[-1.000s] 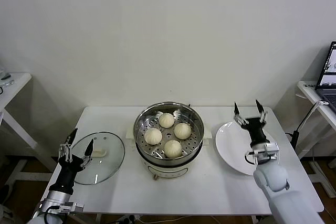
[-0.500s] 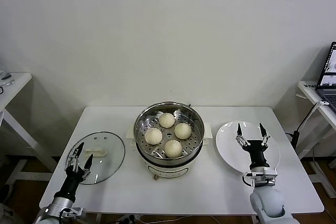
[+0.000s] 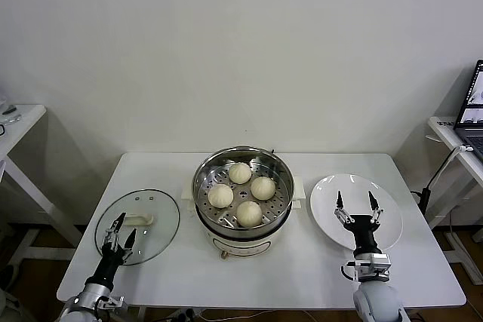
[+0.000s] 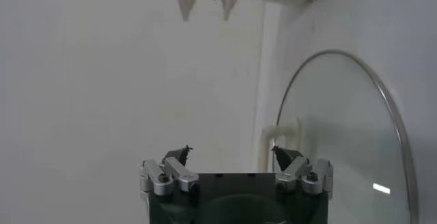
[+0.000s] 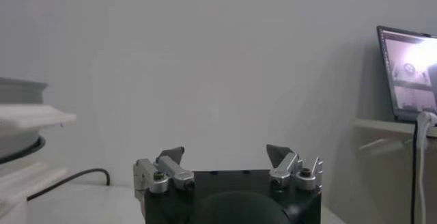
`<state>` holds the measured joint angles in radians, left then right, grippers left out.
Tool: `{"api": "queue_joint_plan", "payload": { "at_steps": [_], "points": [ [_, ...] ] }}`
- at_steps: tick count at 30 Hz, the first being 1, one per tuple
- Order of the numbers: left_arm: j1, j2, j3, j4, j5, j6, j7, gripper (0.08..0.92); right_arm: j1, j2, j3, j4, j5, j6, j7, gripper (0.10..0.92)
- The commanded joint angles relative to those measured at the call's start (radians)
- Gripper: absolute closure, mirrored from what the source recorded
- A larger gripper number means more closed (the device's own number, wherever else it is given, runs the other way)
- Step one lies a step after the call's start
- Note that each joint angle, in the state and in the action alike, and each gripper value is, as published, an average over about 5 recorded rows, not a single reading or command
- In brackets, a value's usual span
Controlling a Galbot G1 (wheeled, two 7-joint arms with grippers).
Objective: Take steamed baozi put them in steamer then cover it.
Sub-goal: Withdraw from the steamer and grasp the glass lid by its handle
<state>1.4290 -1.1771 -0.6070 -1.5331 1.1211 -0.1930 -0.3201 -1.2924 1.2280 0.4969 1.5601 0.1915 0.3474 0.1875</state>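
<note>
Several cream-white baozi [image 3: 240,173] lie on the perforated tray inside the steel steamer [image 3: 281,179] at the table's middle. The cover [image 3: 157,210], a clear glass lid with a cream handle [image 3: 141,220], lies flat on the table left of the steamer. My left gripper [image 3: 119,230] hangs open and empty over the lid's near edge. In the left wrist view the cover [image 4: 341,136] and its handle [image 4: 281,136] lie ahead of the left gripper [image 4: 232,151]. My right gripper [image 3: 355,203] stands open and empty over the white plate [image 3: 324,190]; the right gripper [image 5: 224,154] holds nothing.
The white plate right of the steamer is bare. A side table [image 3: 19,122] stands at the far left, and another with a laptop [image 3: 472,103] at the far right. The steamer's white base [image 5: 27,177] shows beside the right gripper.
Both arms have drawn back toward the table's near edge and lowered. The right gripper came from the plate's far side to its middle; the left slid to the lid's near rim. Both stayed open.
</note>
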Motion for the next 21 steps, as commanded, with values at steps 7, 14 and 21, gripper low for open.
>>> {"api": "queue_joint_plan", "payload": {
  "at_steps": [7,14,21],
  "points": [
    [-0.151,-0.006,0.029,0.129,0.017,-0.014,-0.017,0.177,-0.013,0.032,0.012,-0.019,-0.041,0.01,-0.01,0.203],
    [-0.196,-0.01,0.047,0.168,0.027,-0.005,-0.017,0.177,-0.014,0.039,0.015,-0.025,-0.056,0.017,-0.015,0.203],
    [-0.222,-0.011,0.055,0.191,0.034,0.004,-0.017,0.177,-0.016,0.044,0.017,-0.029,-0.065,0.023,-0.018,0.203]
  ]
}}
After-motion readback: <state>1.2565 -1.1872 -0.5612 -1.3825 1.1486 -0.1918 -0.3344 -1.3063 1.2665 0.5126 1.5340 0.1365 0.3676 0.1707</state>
